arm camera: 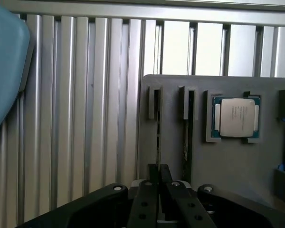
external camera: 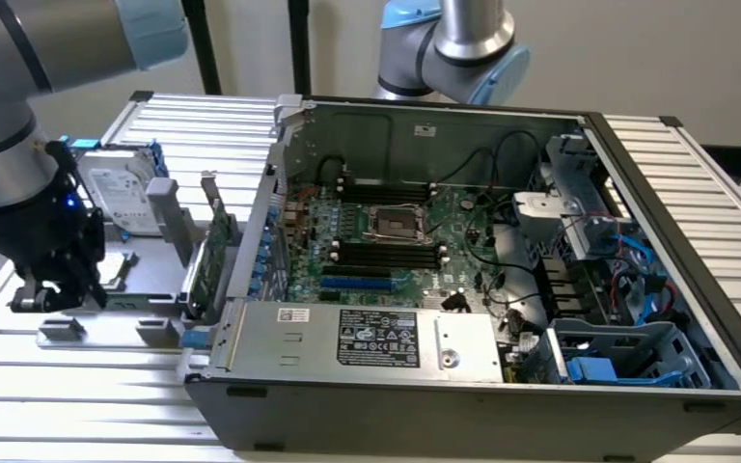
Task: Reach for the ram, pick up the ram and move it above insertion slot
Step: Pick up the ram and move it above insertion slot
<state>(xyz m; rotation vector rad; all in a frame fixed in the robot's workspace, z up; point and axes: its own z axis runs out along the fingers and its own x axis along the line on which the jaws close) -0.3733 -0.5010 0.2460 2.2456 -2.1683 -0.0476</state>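
Pincer (arm camera: 158, 167) of mine hangs low over the gray tray (arm camera: 171, 123) near the tabletop's (arm camera: 85, 118) edge; its fingers are together. The ram (arm camera: 185, 140) stands on edge in 1 of 2 narrow slots, likely kept upright for gripping, long axis along the tabletop's ribs.

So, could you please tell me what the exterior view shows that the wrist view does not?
Exterior view's own: the open computer case with its motherboard, plus the hard drive and the green expansion card beside it. Clearer in the wrist view: a silver processor chip seated in a recess, next to two narrow slots. Both share the gripper, the grey holder plate and the slatted metal table.
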